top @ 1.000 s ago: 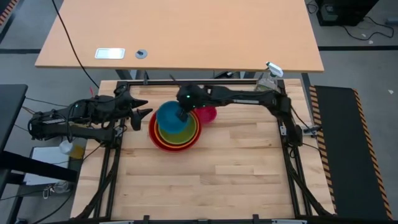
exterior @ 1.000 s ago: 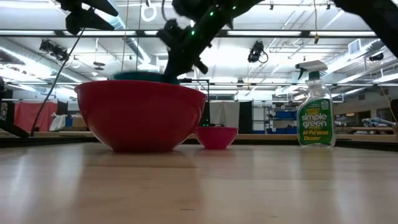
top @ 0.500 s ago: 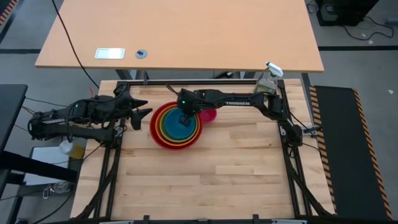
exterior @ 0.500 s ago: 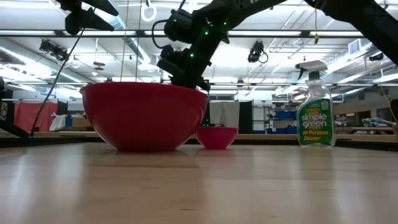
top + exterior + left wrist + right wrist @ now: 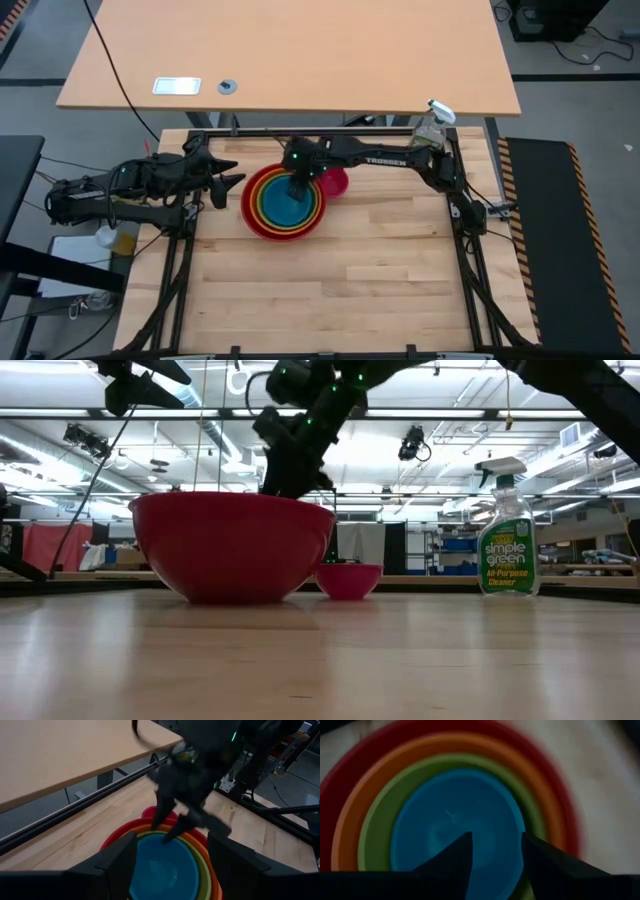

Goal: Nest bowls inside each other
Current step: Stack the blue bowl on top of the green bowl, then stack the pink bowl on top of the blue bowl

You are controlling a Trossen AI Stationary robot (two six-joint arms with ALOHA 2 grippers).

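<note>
Glossy blue bowl [image 5: 287, 204] nested in green, orange, red

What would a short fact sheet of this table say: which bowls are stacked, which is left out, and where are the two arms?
stack: blue bowl in green, orange, red bowl
loose bowl: small pink bowl, beside the stack
right gripper: open, over the blue bowl's rim, holding nothing
left gripper: open, waiting beside the stack
other: spray bottle, upright at the table's far edge

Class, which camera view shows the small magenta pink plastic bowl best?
The low view: the small magenta pink plastic bowl stands unobstructed in profile on the table beside the large red plastic bowl. The high view shows only part of it behind the right arm, the left wrist view a sliver; the right wrist view misses it.
</note>
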